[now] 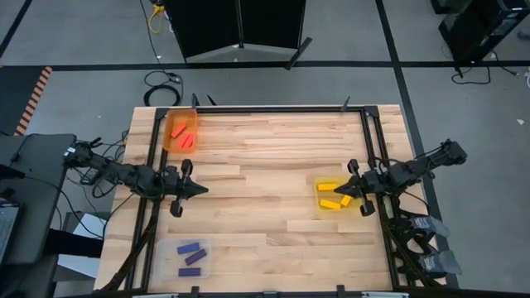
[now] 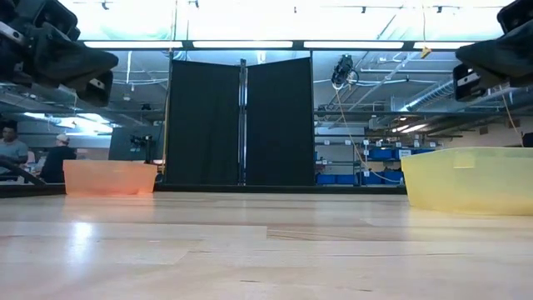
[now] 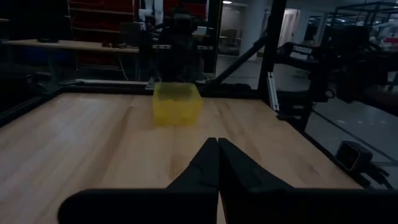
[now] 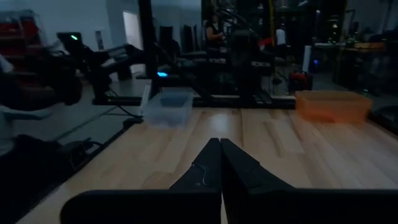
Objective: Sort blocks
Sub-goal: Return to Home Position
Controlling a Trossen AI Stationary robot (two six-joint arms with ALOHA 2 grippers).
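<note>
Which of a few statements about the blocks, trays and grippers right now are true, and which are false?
1. The purple blocks lie in the clear tray. True.
2. The red blocks lie in the clear tray. False: they lie in the orange tray.
3. The left gripper and the right gripper are both shut, holding nothing. True.
4. The yellow tray holds no blocks. False: the yellow blocks lie in it.
</note>
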